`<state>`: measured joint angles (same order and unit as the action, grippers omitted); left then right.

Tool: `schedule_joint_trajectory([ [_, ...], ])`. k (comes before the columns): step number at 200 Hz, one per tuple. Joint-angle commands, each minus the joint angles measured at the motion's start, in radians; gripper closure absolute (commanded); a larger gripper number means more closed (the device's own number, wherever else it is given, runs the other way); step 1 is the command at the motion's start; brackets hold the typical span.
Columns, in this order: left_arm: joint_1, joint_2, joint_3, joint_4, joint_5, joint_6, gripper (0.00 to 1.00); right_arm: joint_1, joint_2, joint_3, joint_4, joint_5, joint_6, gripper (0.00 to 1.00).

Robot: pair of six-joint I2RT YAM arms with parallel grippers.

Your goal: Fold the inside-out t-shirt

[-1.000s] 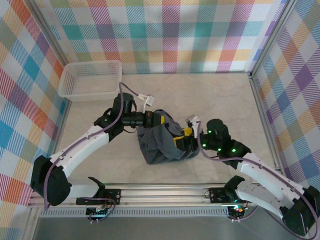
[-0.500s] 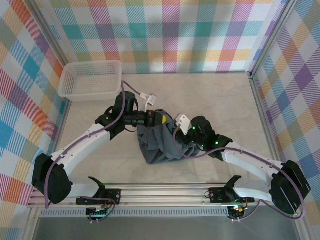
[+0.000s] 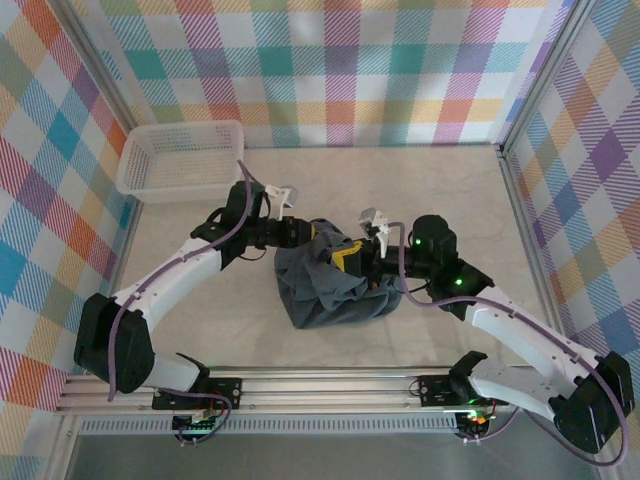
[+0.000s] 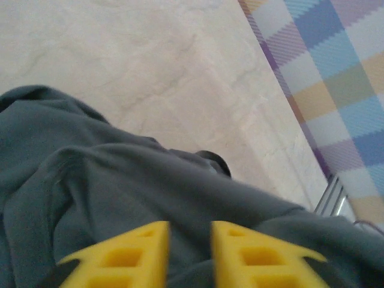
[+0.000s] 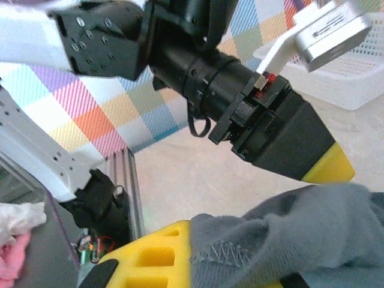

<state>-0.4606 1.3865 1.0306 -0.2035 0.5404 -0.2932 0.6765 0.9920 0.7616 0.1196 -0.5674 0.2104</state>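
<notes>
The inside-out t-shirt (image 3: 325,288) lies bunched in a dark slate-grey heap at the table's middle. My left gripper (image 3: 306,232) sits at the heap's upper left edge. In the left wrist view its yellow fingers (image 4: 133,254) stand a little apart over the t-shirt (image 4: 108,186), so the left gripper (image 4: 189,252) is open. My right gripper (image 3: 349,261) is on top of the heap, shut on a stitched hem of the t-shirt (image 5: 282,234). One yellow finger (image 5: 153,261) shows there; cloth hides the other. The left gripper's yellow tip (image 5: 329,168) hangs close above that fold.
A white mesh basket (image 3: 184,160) stands at the back left corner, and its wall (image 5: 345,78) shows behind the left arm. Metal frame posts and checked walls bound the table. Bare tabletop (image 3: 450,200) lies right of and behind the heap.
My right gripper moved in over the heap and shut on a fold of the shirt. The left gripper's jaws parted slightly and it drew back a little to the left.
</notes>
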Motion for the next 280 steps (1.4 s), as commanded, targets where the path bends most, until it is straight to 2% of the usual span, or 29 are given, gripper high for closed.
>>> schedule_joint_trajectory([
  [1, 0.007, -0.107, -0.026, 0.039, 0.032, 0.003, 0.62, -0.019, -0.021, -0.06, 0.101, -0.023, 0.103, 1.0],
  [27, -0.012, -0.234, -0.066, -0.047, 0.019, -0.005, 0.57, -0.035, -0.016, -0.064, 0.058, 0.003, 0.079, 1.0],
  [54, -0.131, -0.292, -0.054, -0.126, -0.052, -0.02, 0.58, -0.038, 0.007, -0.044, -0.003, -0.039, 0.049, 1.0],
  [68, -0.173, -0.255, -0.032, -0.161, -0.136, -0.069, 0.6, -0.038, 0.017, -0.041, -0.002, -0.058, 0.05, 1.0],
  [77, -0.188, -0.214, -0.021, -0.164, -0.148, -0.081, 0.6, -0.038, 0.023, -0.036, -0.004, -0.07, 0.051, 1.0],
  [115, -0.292, -0.053, 0.051, -0.18, -0.226, -0.021, 0.52, -0.038, 0.037, -0.018, -0.032, -0.09, 0.053, 1.0],
  [163, -0.324, 0.041, 0.015, -0.136, -0.353, -0.002, 0.48, -0.038, 0.021, -0.019, -0.057, -0.058, 0.048, 1.0],
  [189, -0.323, 0.021, 0.008, -0.174, -0.472, 0.0, 0.59, -0.039, 0.009, -0.018, -0.084, -0.029, 0.036, 1.0],
  [216, -0.319, -0.043, 0.016, -0.194, -0.529, -0.017, 0.93, -0.044, -0.005, -0.023, -0.13, 0.055, 0.019, 1.0],
  [225, -0.308, -0.062, 0.032, -0.203, -0.503, -0.029, 1.0, -0.05, -0.01, -0.024, -0.156, 0.102, 0.015, 1.0],
  [280, -0.195, -0.183, 0.145, -0.265, -0.21, -0.135, 1.0, -0.067, -0.01, -0.021, -0.317, 0.342, -0.015, 1.0],
])
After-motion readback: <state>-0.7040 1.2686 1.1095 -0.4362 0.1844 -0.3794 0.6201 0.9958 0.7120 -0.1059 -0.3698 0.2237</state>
